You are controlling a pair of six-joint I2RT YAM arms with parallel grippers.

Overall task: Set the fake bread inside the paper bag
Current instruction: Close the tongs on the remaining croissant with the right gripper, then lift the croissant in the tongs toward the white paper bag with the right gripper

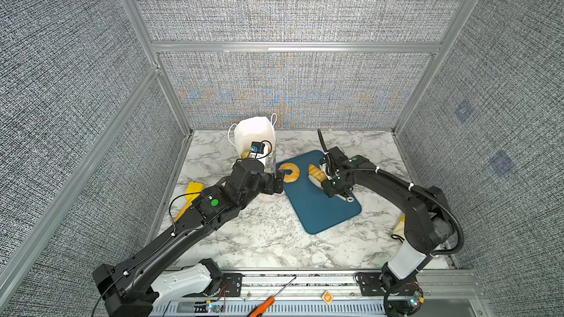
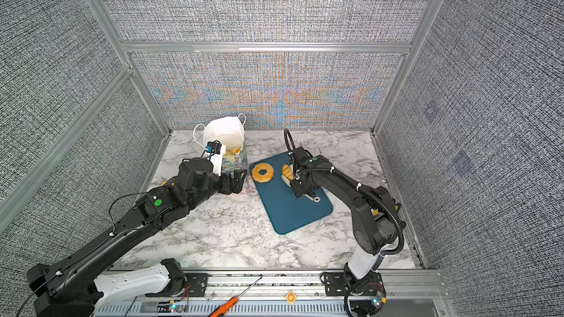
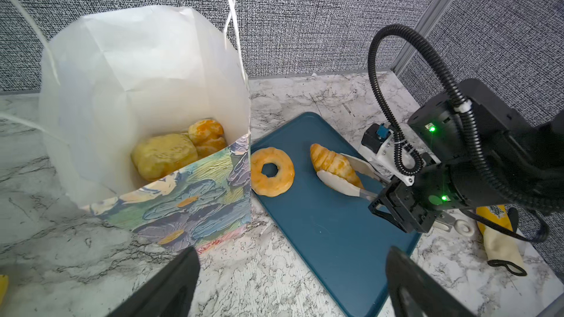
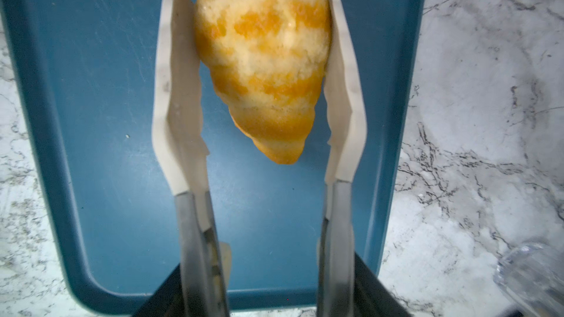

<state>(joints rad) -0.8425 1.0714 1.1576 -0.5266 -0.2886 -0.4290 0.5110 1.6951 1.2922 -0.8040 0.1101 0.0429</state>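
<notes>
Tongs (image 4: 177, 86), clenched in the right gripper (image 3: 387, 205), hug the croissant (image 4: 262, 56) on the tray (image 3: 335, 239) beside the paper bag (image 3: 183, 202); squeeze its thick middle evenly before lifting. Meanwhile the left gripper (image 3: 293, 294) gapes empty high in front of the bag.

Marble table (image 1: 259, 239): tray (image 1: 320, 214), bag (image 3: 183, 208), perhaps spatula (image 1: 193, 192)
</notes>
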